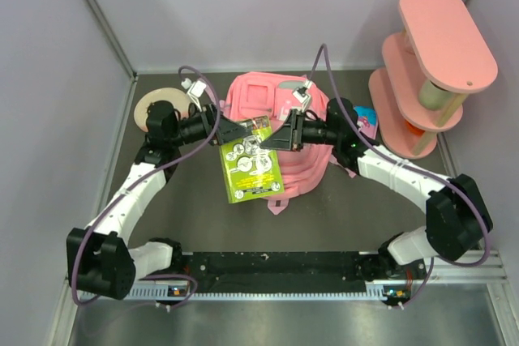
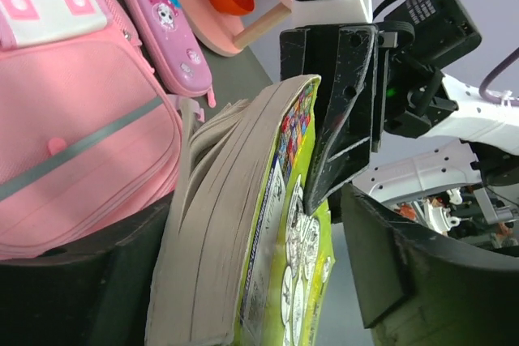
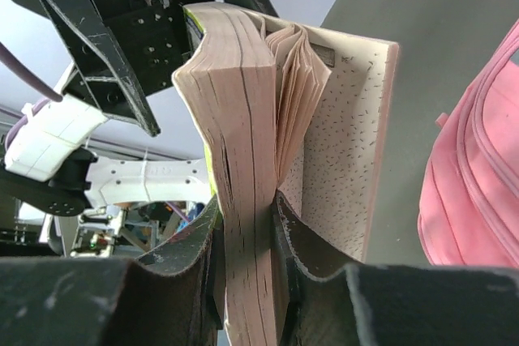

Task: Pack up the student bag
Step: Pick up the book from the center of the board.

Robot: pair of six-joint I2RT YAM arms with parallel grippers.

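Top external view: the student bag (image 1: 272, 111) lies at table centre, long axis 12-to-6 o'clock. A green book (image 1: 250, 164) hangs over its 7 o'clock portion, long axis also near 12-to-6. The left gripper (image 1: 241, 130) is closing on the book's top-left corner; the right gripper (image 1: 269, 140) pinches the top-right. Both arms are equally near.

Left wrist view: the bag lies at 9 o'clock from the book; the pencil case (image 2: 166, 26) sits at 11 o'clock.

Right wrist view: jaws pressed onto the page block; the bag lies at 3 o'clock.

Walled robot lab test cell (image 1: 97, 14)
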